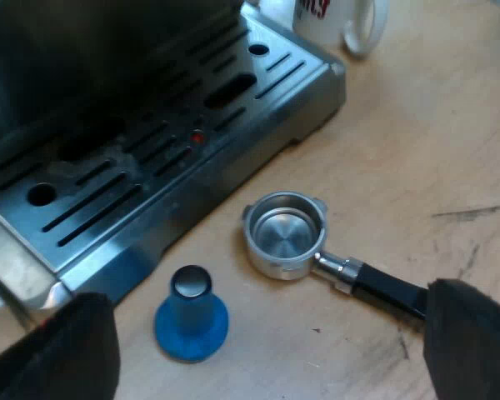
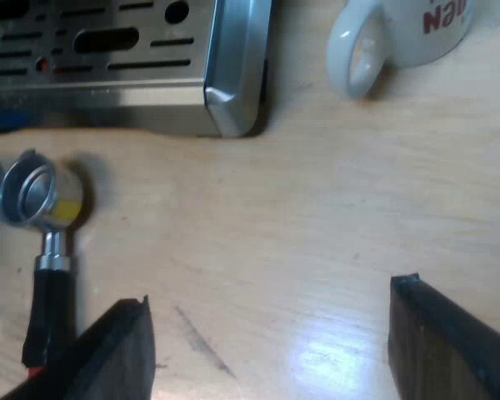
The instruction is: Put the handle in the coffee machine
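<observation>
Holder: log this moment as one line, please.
holder: loose on table, not in machine | blue tamper: upright beside it | left gripper: open, near handle | right gripper: open, empty | insertion: not done

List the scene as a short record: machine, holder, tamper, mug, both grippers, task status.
machine: slotted drip tray faces the holder
holder: loose, lying on the table before the drip tray, basket empty
handle: dark, points away from the machine
tamper: blue, standing beside the holder, apart from it
mug: white, red lettering, by the drip tray's corner
left gripper: open, above the holder
right gripper: open, over bare table, one finger near the handle's red end
task: holder not yet in the machine
</observation>
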